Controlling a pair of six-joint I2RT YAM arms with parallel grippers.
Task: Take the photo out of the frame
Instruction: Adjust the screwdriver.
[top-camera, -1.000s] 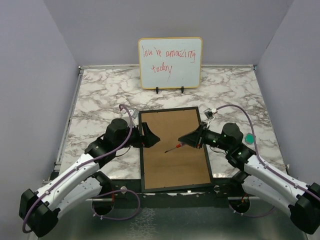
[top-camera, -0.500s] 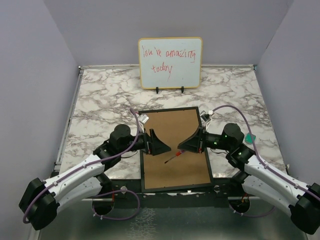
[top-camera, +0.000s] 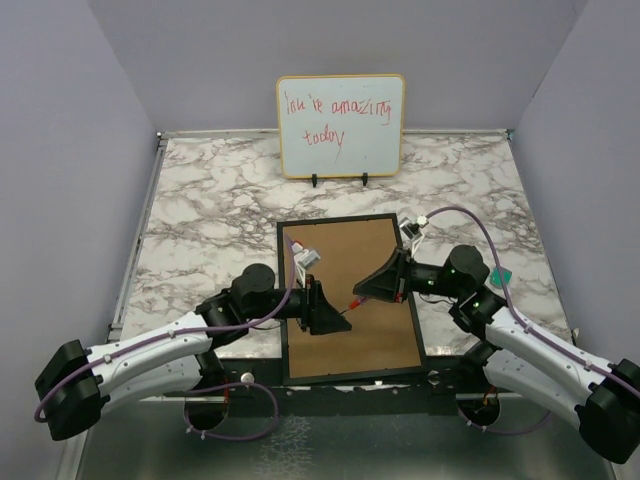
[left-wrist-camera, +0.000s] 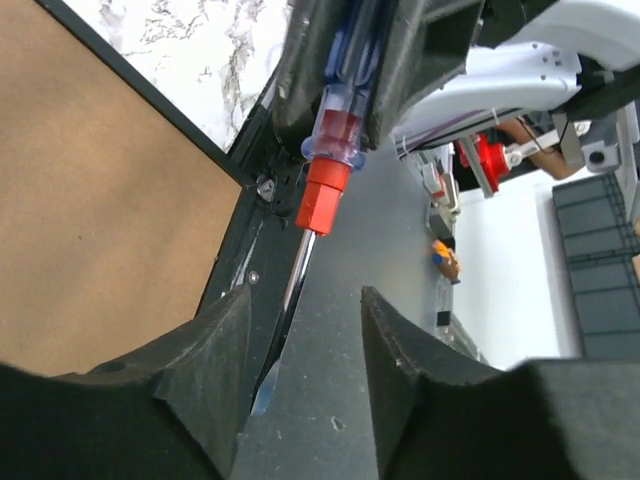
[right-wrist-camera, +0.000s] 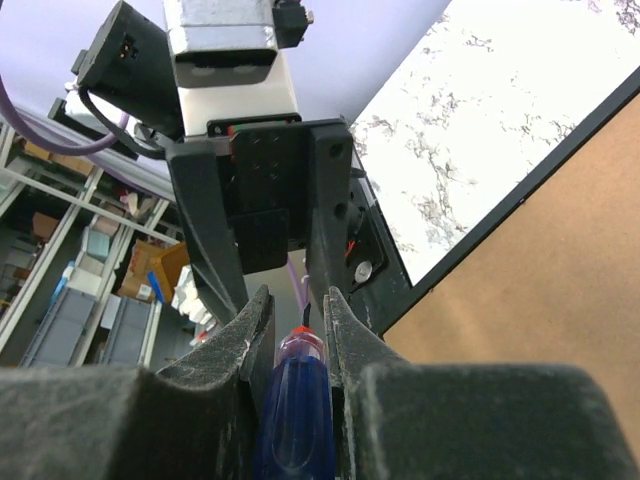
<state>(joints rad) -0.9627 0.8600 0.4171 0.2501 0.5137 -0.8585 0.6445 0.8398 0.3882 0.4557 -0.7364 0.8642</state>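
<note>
The thin black rectangular picture frame lies flat on the white-and-grey marbled table, in the lower middle of the top view. Its brown fibreboard back panel faces up, so the photo itself cannot be seen.

Both grippers meet over the middle of that panel, about halfway down it. The right gripper comes in from the right of the picture. Its fingers are closed tight on the blue see-through handle of a screwdriver with a red collar and a thin metal shaft. The tool points to the left of the top view, above the back panel. Its tip does not touch the board.

The left gripper reaches in from the lower left and faces the right one head on. In its wrist view its two black fingers stand apart with a clear gap. The shaft runs down into that gap, closer to the finger on the left of the picture, and neither finger visibly presses on it. In that view the brown panel fills the upper left, and the frame's black rim crosses diagonally beside the shaft.

In the right wrist view the panel sits at the lower right, with marble beyond the rim.

At the top of the overhead view a wood-edged whiteboard with red handwriting stands upright, well apart from the frame.
</note>
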